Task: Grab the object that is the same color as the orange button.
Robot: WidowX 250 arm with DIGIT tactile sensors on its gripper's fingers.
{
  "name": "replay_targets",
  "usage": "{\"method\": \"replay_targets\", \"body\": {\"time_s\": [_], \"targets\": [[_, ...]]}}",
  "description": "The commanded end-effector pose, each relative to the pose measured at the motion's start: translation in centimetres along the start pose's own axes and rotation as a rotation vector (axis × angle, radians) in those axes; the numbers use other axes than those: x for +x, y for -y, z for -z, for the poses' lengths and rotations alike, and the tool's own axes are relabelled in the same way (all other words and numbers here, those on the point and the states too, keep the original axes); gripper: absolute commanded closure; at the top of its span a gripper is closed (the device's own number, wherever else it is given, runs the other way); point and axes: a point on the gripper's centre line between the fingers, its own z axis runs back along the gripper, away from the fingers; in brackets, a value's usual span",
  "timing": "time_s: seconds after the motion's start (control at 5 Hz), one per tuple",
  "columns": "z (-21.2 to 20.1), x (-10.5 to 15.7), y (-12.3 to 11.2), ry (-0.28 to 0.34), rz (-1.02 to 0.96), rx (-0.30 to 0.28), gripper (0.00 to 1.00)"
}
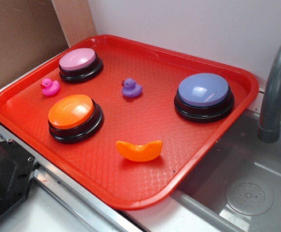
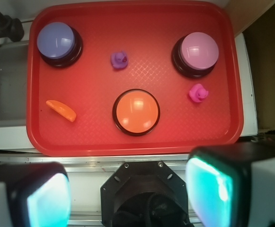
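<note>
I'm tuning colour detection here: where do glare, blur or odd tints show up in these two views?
Exterior view: sharp, soft even light; pale sheen on the orange button and lavender-blue button, short shadow under the orange fruit segment. Wrist view: bright glare spot on the orange button, tray looks more saturated, and the gripper fingers at the bottom are blurred and glowing teal.

End effector fingers [image 2: 208, 189] blurred, cut off at wrist view's bottom edge; faucet [image 1: 278, 82] cropped.

Open tray [image 1: 217, 145] around orange segment [image 1: 139, 150]; orange button [image 1: 74, 117] nearby.
</note>
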Motion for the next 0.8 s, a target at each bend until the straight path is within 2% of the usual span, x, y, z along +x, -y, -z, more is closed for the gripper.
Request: {"method": "replay_targets", "body": {"time_s": [0.0,0.2,0.4,0.6], "targets": [[0.0,0.0,0.0,0.000,0.000,0.000,0.00],[2.2,3.1,-0.5,-0.063,0.050,-0.002,0.00],[3.7,6.2,-1.5,-0.095,0.078,-0.014,0.00],[4.7,8.2,-0.4,-0.109,0.153,-0.048,0.00]]}}
